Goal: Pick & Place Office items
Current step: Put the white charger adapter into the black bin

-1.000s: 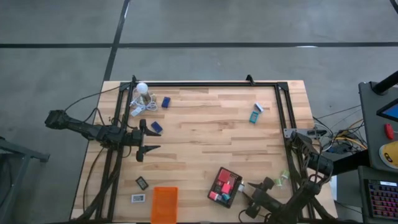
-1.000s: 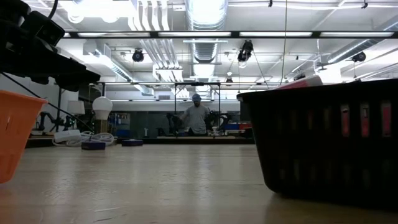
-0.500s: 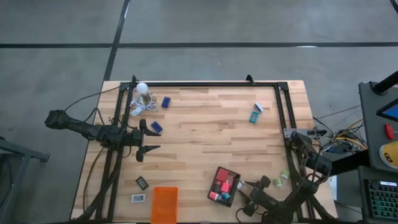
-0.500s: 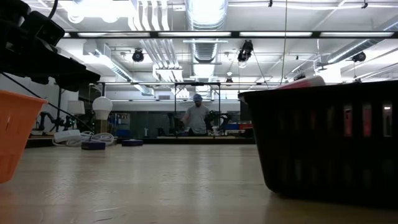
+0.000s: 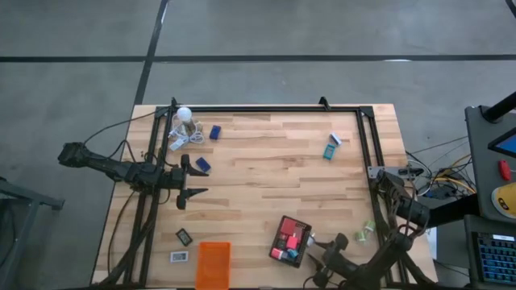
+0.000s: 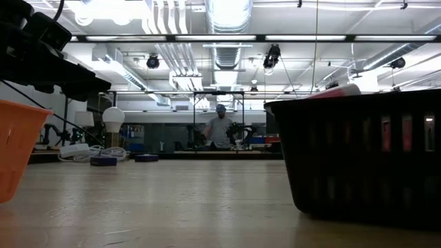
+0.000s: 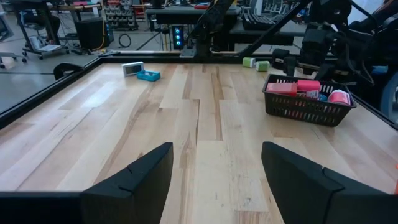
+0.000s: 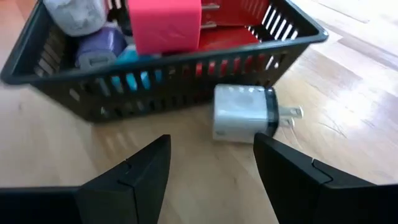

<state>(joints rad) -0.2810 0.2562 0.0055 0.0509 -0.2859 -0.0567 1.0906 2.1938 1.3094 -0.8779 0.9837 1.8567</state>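
A black basket (image 5: 291,239) near the table's front edge holds a pink block (image 8: 165,25), red, purple and teal pieces. A white-and-black plug adapter (image 8: 244,114) lies on its side on the wood right against the basket's wall. My right gripper (image 8: 211,180) is open just short of the adapter, touching nothing; in the high view it (image 5: 319,258) is at the basket's right. Loose on the table lie dark blue blocks (image 5: 202,163), a teal-and-white box (image 5: 331,149) and small rectangles (image 5: 184,237). My left gripper (image 5: 189,182) waits open at the left side.
An orange tray (image 5: 213,264) stands at the front edge, left of the basket. A light bulb with cables (image 5: 184,117) is at the far left corner. Green bits (image 5: 367,233) lie by the right rail. A person (image 6: 219,128) stands in the room beyond the table.
My right gripper has drifted a little toward the table's near edge and left, along the basket's right side, staying open. The left arm has kept still.
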